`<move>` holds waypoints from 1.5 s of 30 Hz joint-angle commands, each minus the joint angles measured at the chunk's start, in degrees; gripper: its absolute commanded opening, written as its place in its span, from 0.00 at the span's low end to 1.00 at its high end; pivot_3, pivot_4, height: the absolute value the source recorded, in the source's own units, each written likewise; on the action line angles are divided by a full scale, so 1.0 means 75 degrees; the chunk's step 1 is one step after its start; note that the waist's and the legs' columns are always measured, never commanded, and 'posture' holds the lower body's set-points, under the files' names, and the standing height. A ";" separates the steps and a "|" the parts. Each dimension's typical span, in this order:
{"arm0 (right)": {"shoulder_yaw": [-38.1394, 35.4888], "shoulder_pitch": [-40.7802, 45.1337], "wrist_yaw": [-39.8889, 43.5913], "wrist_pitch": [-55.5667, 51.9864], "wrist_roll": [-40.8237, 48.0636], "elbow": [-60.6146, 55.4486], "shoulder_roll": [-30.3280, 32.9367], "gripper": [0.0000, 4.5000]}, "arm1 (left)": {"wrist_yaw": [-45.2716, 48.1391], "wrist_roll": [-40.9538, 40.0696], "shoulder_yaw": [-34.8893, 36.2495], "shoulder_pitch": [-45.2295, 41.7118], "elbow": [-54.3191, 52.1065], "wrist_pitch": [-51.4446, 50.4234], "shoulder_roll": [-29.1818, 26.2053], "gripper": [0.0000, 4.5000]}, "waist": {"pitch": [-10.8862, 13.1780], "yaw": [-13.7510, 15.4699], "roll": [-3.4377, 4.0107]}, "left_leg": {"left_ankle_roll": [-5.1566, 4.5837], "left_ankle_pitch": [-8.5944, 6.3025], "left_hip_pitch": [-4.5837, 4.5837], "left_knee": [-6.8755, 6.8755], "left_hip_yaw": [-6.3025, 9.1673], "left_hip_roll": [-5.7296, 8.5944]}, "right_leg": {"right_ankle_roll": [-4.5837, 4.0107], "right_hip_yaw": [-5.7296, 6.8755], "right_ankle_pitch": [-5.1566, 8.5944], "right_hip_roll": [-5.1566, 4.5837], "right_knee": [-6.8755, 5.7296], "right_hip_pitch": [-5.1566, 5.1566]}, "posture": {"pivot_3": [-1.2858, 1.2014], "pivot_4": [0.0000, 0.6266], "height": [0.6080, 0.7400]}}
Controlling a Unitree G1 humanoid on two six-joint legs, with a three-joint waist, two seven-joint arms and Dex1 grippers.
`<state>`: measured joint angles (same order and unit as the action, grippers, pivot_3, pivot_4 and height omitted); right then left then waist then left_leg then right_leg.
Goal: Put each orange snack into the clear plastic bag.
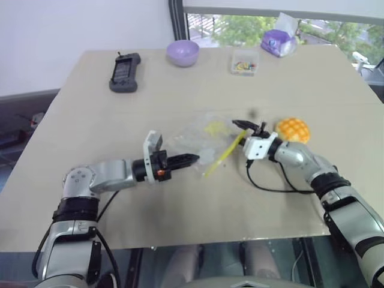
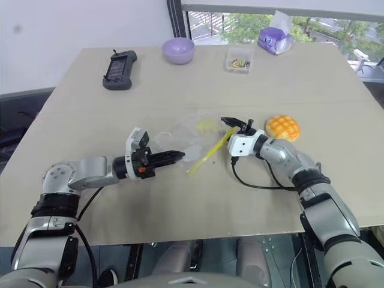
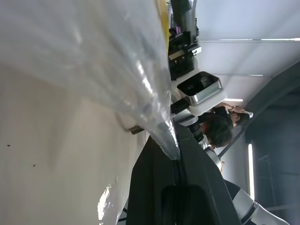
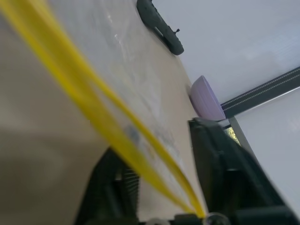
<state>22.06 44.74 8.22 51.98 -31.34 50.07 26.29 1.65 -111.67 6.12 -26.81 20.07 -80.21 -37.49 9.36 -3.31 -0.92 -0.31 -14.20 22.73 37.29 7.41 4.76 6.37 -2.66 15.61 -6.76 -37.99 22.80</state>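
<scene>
The orange snack (image 1: 293, 129), a round bun with a grid top, lies on the table just right of my right gripper (image 1: 242, 125). The clear plastic bag (image 1: 201, 135) lies crumpled between the two grippers, its yellow seal strip (image 1: 225, 153) slanting toward the right one. My left gripper (image 1: 193, 159) points right and is shut on the bag's near left edge; the left wrist view has the plastic (image 3: 93, 56) pinched at the fingertips (image 3: 178, 161). In the right wrist view the yellow strip (image 4: 93, 117) runs between the right gripper's fingers (image 4: 225, 164), which stand apart around it.
At the table's far side sit a black handheld device (image 1: 125, 72), a purple bowl (image 1: 182, 52), a small clear box of colourful bits (image 1: 245, 62) and a purple tissue packet (image 1: 278, 41). A black cable (image 1: 270, 187) loops on the table under my right forearm.
</scene>
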 commanded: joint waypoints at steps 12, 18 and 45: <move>-0.0413 -0.0596 0.1588 -0.1968 0.0478 -0.2231 0.0550 0.02 | 0.1257 0.1885 0.0266 -0.0432 0.0081 0.0316 -0.0413 0.00 | 0.0000 -0.0095 0.0001 | 0.0002 0.0002 -0.0005 0.0003 0.0009 0.0001 | 0.0000 0.0002 0.0000 0.0004 -0.0004 -0.0002 | 0.52 0.24 1.00; -0.0542 -0.0749 0.2489 -0.4510 0.0238 -0.4541 0.0406 0.01 | 0.2618 0.4874 0.0115 -0.0460 -0.0354 0.2142 -0.0211 0.06 | -0.0002 -0.0094 0.0007 | 0.0003 0.0002 -0.0003 -0.0003 0.0013 0.0000 | 0.0000 -0.0004 0.0000 0.0006 -0.0006 -0.0001 | 0.52 0.24 1.00; -0.0050 0.0076 0.3879 -1.1146 -0.1378 -0.6340 -0.1260 0.00 | 0.5572 1.1860 -0.1615 0.0169 -0.3743 0.8155 -0.0007 0.40 | 0.0000 0.0123 0.0007 | 0.0002 0.0001 0.0037 -0.0019 0.0001 -0.0001 | -0.0006 -0.0006 -0.0004 -0.0012 0.0000 0.0044 | 0.52 0.24 1.00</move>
<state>21.91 43.65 37.78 -31.23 -41.47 3.70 16.84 43.07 -24.34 -6.60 -25.32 -7.13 -21.93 -37.34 9.36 -2.39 -0.86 -0.30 -14.19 23.07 37.15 7.43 4.76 6.33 -2.69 15.59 -6.85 -37.99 23.19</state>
